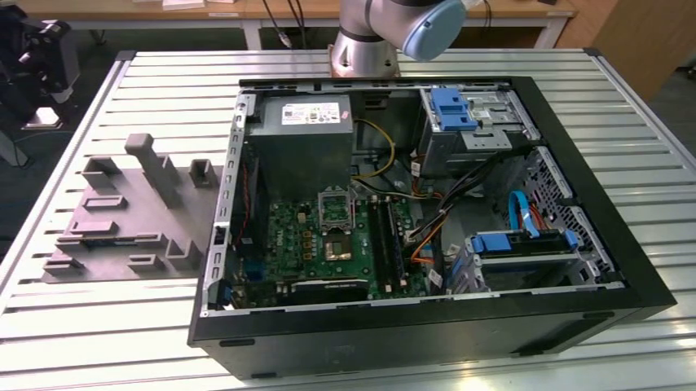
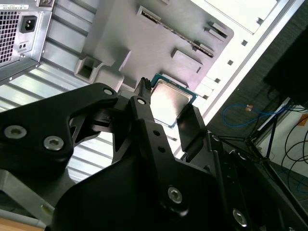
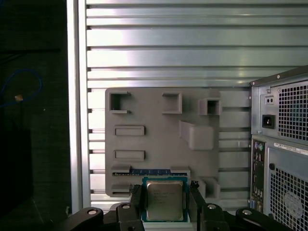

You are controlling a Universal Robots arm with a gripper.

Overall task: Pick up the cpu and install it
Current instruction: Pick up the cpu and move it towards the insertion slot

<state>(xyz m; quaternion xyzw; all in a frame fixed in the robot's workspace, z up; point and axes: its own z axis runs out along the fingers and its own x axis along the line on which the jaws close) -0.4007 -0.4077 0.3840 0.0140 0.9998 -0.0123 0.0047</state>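
Firmly clamped between the black fingers (image 3: 136,198) of the gripper (image 3: 165,191), the cpu (image 3: 165,202) is a small, flat square chip with a pale silvery metal top and a thin blue-green rim. It hangs over one edge of a grey moulded parts tray (image 3: 159,139) on a slatted aluminium table (image 3: 192,48). Beside the tray, an open computer case (image 1: 609,204) holds a green motherboard (image 1: 293,236), a power supply (image 1: 305,122) and blue-tabbed drive bays (image 1: 457,110).

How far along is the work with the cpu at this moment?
Done: the cpu is picked up, clear of the grey tray below it. In hand: the gripper fingers clamp its two sides. Left: installing; it is not yet at the green circuit board in the open case.
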